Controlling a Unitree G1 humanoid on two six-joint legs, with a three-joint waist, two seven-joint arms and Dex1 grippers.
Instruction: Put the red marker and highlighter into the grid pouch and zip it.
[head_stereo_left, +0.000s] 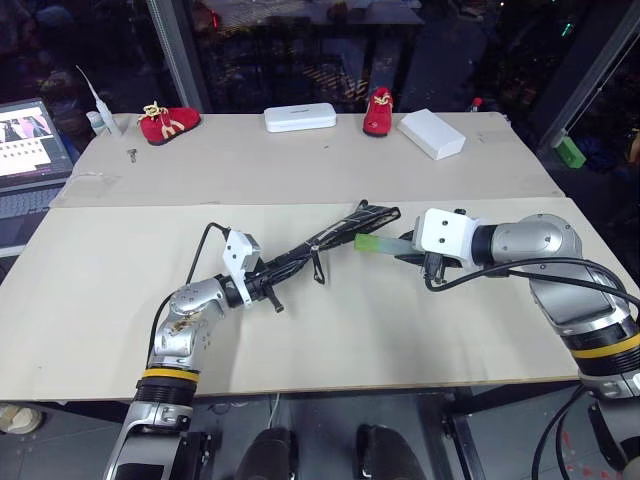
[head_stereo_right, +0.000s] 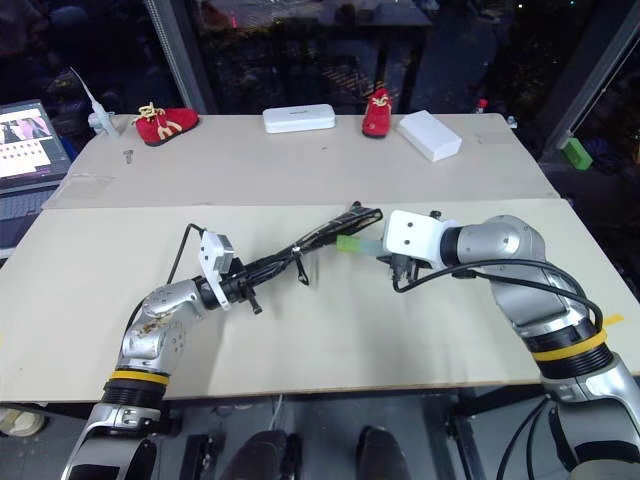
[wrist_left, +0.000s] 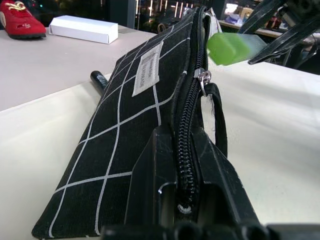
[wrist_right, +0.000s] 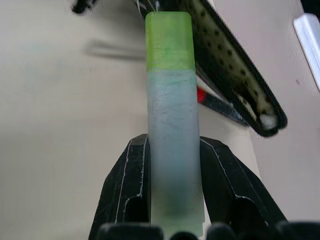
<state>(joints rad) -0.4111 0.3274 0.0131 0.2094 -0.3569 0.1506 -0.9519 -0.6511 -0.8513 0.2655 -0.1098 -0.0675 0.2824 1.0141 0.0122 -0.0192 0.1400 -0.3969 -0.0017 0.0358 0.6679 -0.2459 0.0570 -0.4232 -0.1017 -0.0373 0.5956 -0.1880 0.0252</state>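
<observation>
Nearest the robot, the left gripper is clamped on the closed end of the grid pouch, pinching it by the zipper seam and holding it on edge, slanting up off the table. From that grip the pouch runs away toward its open mouth, where the zipper pull and the black loop strap hang just past the fingers. It is flat black fabric with white grid lines and a small white label on its side.

Just beyond the mouth, the right gripper has its two black fingers closed on the highlighter (a stubby pen, pale cloudy body, light green cap), cap end leading and almost at the pouch's opening. The step in hand looks like inserting the highlighter; the next move calls for lining the cap up with the gap between the zipper rows and sliding it in before letting go.

The red marker lies on the table past the highlighter's cap, under the pouch's edge, apparently still to be loaded.
</observation>
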